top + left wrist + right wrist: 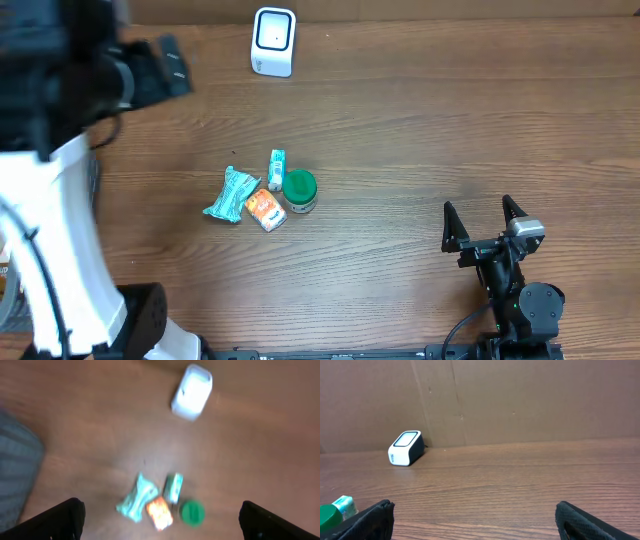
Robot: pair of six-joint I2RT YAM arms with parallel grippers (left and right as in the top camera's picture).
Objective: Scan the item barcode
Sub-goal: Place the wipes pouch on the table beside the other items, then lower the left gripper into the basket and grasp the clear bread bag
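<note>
A white barcode scanner (273,41) stands at the table's far edge. Mid-table lies a cluster: a teal packet (231,195), an orange packet (265,210), a small teal-and-white box (277,168) and a green-lidded jar (299,188). In the blurred left wrist view my left gripper (161,506) hangs open high above this cluster, with the scanner (192,391) beyond, and holds nothing. My right gripper (485,225) stands open and empty low at the front right. Its wrist view shows the scanner (406,448) far left and the jar (329,516) at the edge.
My left arm's white body (55,250) and dark upper links fill the left side of the overhead view. A brown cardboard wall (520,400) backs the table behind the scanner. Bare wood (420,150) lies between the cluster and my right gripper.
</note>
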